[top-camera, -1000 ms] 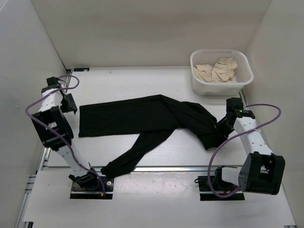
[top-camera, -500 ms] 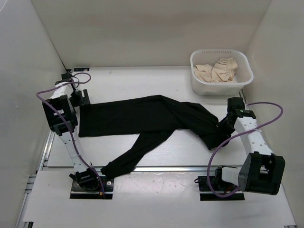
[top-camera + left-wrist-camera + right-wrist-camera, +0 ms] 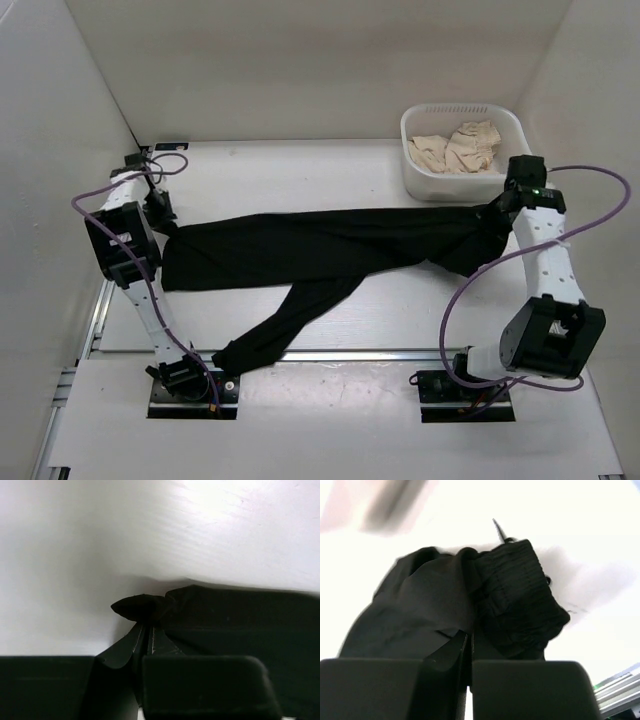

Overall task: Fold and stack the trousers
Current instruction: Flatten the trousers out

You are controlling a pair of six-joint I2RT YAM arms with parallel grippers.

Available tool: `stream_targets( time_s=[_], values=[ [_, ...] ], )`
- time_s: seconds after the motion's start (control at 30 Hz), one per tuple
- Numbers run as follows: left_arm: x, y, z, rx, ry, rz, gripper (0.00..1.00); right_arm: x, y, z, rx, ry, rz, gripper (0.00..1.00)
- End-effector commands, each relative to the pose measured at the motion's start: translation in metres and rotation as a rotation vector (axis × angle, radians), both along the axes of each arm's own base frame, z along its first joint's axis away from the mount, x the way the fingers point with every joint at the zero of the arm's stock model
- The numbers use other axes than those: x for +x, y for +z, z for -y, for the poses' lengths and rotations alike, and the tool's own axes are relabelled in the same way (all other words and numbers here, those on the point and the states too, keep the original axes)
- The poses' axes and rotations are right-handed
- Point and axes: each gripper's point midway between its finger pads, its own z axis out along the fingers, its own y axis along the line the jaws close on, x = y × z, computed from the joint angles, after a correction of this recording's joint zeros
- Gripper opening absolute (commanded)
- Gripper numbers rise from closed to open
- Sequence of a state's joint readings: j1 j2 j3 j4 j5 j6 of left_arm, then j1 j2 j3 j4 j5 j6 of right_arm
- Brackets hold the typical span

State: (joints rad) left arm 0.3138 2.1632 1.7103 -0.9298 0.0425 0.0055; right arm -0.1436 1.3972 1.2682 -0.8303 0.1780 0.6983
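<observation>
LIVE: left gripper (image 3: pixel 149 630) pinching the trousers (image 3: pixel 320 250) at their left corner | right gripper (image 3: pixel 470 640) clamped on the ribbed band beside the basket (image 3: pixel 420 185) | cloth stretched across the tabletop (image 3: pixel 300 170), probably to flatten it for folding | one leg trails nearward

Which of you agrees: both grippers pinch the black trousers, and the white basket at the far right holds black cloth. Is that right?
One detail is wrong. The white basket holds beige cloth, not black, as the top external view shows. The rest stands: the left gripper and the right gripper each pinch the black trousers.
</observation>
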Motion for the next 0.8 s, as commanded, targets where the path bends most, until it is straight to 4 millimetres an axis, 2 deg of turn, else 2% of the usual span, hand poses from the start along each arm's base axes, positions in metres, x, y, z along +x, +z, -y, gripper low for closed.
stream_targets(
  time_s=[0.0,0.03,0.07,0.1,0.13,0.17,0.2,0.23,0.27,0.3,0.33,0.37,0.4,0.43,0.47,0.5,0.53,0.57,0.6,0.63,0.67,0.7,0.73,0.77],
  values=[
    [0.005,0.118,-0.023,0.065,0.051,0.229,0.14,-0.051,0.025,0.02,-0.07,-0.083,-0.041,0.0],
    [-0.006,0.147,-0.023,0.088,0.061,0.289,0.14,-0.067,0.021,0.031,-0.107,-0.147,-0.07,0.0],
    [-0.018,0.153,-0.019,0.088,0.061,0.29,0.14,-0.082,0.015,0.033,-0.121,-0.166,-0.098,0.0],
    [-0.04,0.138,-0.012,0.079,0.066,0.237,0.14,-0.111,-0.003,0.03,-0.127,-0.183,-0.16,0.0],
    [-0.059,0.135,-0.008,0.086,0.072,0.203,0.14,-0.127,-0.012,0.03,-0.135,-0.206,-0.191,0.0],
    [-0.076,0.146,-0.004,0.104,0.077,0.216,0.14,-0.14,-0.021,0.03,-0.131,-0.253,-0.214,0.04],
    [-0.102,0.125,0.002,0.099,0.083,0.137,0.14,-0.156,-0.027,0.027,-0.13,-0.273,-0.226,0.14],
    [-0.117,0.122,0.006,0.103,0.086,0.115,0.14,-0.168,-0.035,0.029,-0.135,-0.305,-0.254,0.29],
    [-0.131,0.129,0.01,0.117,0.089,0.128,0.14,-0.184,-0.05,0.028,-0.133,-0.35,-0.299,0.64],
    [-0.153,0.118,0.015,0.098,0.097,0.073,0.14,-0.198,-0.052,0.029,-0.151,-0.376,-0.327,0.7],
    [-0.162,0.119,0.018,0.105,0.099,0.065,0.14,-0.207,-0.053,0.034,-0.177,-0.413,-0.344,0.76],
    [-0.17,0.128,0.021,0.114,0.1,0.091,0.14,-0.214,-0.049,0.044,-0.232,-0.456,-0.348,0.87],
    [-0.175,0.133,0.023,0.117,0.1,0.1,0.14,-0.21,-0.039,0.047,-0.248,-0.459,-0.303,0.9],
    [-0.18,0.141,0.027,0.108,0.097,0.105,0.14,-0.194,-0.029,0.052,-0.257,-0.445,-0.22,0.9],
    [-0.182,0.152,0.031,0.101,0.093,0.135,0.14,-0.179,-0.017,0.051,-0.275,-0.328,-0.143,0.9],
    [-0.183,0.162,0.034,0.09,0.088,0.15,0.14,-0.149,-0.011,0.028,-0.178,-0.168,-0.027,0.85],
    [-0.183,0.177,0.039,0.069,0.079,0.169,0.14,-0.097,0.015,0.015,-0.153,-0.029,0.192,0.83],
    [-0.183,0.187,0.042,0.064,0.075,0.191,0.14,-0.076,0.022,-0.003,-0.129,0.112,0.257,0.81],
    [-0.181,0.195,0.041,0.074,0.075,0.219,0.14,-0.056,0.031,-0.035,-0.079,0.257,0.316,0.81],
    [-0.181,0.201,0.041,0.082,0.075,0.241,0.14,-0.042,0.034,-0.056,-0.056,0.353,0.328,0.82],
    [-0.18,0.208,0.041,0.09,0.075,0.263,0.14,-0.018,0.034,-0.069,-0.087,0.411,0.266,0.82],
    [-0.181,0.21,0.041,0.093,0.075,0.272,0.14,-0.013,0.031,-0.109,-0.148,0.596,0.224,0.86],
    [-0.182,0.214,0.045,0.097,0.062,0.288,0.14,-0.004,0.029,-0.125,-0.205,0.673,0.183,0.89],
    [-0.181,0.219,0.048,0.102,0.05,0.307,0.14,0.007,-0.002,-0.143,-0.243,0.762,0.05,0.92]
  ],
)
